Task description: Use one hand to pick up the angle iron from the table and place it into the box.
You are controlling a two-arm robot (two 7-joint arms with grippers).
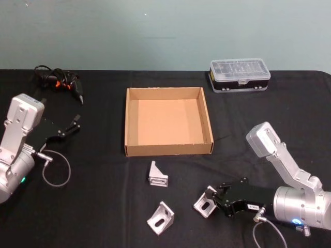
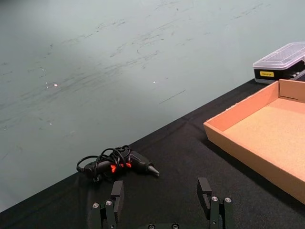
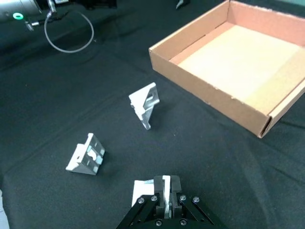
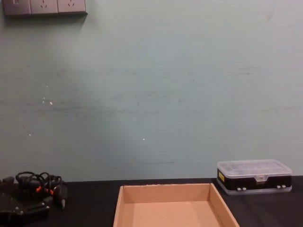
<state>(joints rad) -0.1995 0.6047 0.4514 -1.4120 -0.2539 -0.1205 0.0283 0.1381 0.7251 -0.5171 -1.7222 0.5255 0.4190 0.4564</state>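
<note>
Silver metal, the angle iron sits on the black table in front of the box, near its right corner. The right gripper has its fingers pinched narrow on one flat side of it. To do this well, I think it should lift straight up, go higher than the box's low front wall, then let go over the middle. Two spare angle irons lie in front of the box too. The left gripper hangs wide open, left of the box.
</note>
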